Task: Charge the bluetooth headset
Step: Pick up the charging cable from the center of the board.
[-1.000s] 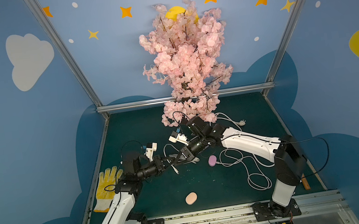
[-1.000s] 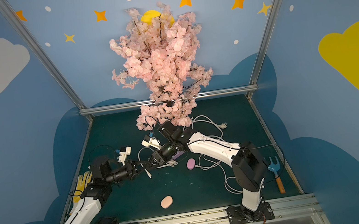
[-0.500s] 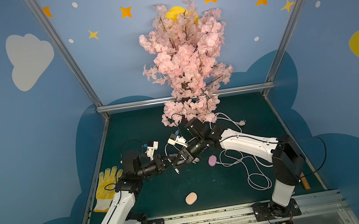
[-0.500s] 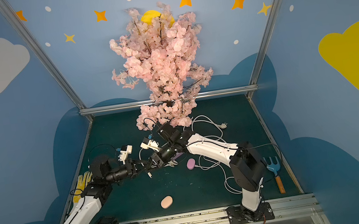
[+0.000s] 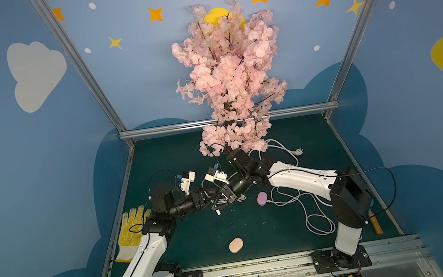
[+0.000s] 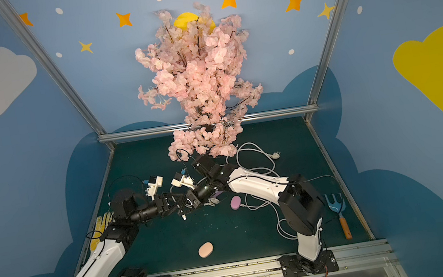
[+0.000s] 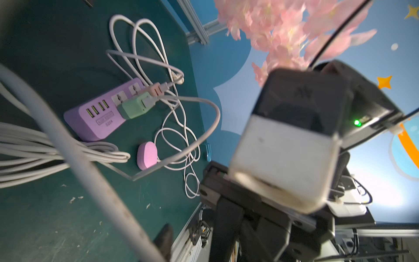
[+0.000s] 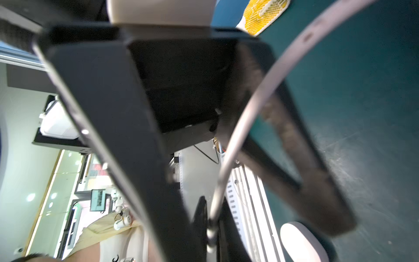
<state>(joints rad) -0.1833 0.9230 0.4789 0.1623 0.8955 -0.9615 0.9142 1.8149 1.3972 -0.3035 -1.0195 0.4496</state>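
My right gripper (image 5: 219, 205) is shut on a grey charging cable (image 8: 229, 158) just behind its free plug (image 8: 211, 236). The plug (image 5: 218, 212) hangs a little above the green mat. My left gripper (image 5: 208, 195) meets it from the left. Its two black fingers (image 8: 108, 118) stand wide apart, open, with the cable running between them. The peach oval headset case (image 5: 235, 245) lies alone near the front edge, nearer the front than both grippers. In the left wrist view the cable (image 7: 68, 140) crosses close in front, and one fingertip (image 7: 163, 236) shows.
A purple oval case (image 5: 262, 198) with a white cable plugged in lies by a purple power strip (image 7: 95, 122) holding a green adapter (image 7: 136, 106). White cable loops (image 5: 316, 220) lie to the right. A yellow glove (image 5: 131, 233) lies left, a blue rake (image 6: 340, 213) right, a blossom tree (image 5: 230, 84) behind.
My left gripper has opened off the cable. My right gripper has closed on the cable near its plug. Both arms have stayed close together over the middle of the mat.
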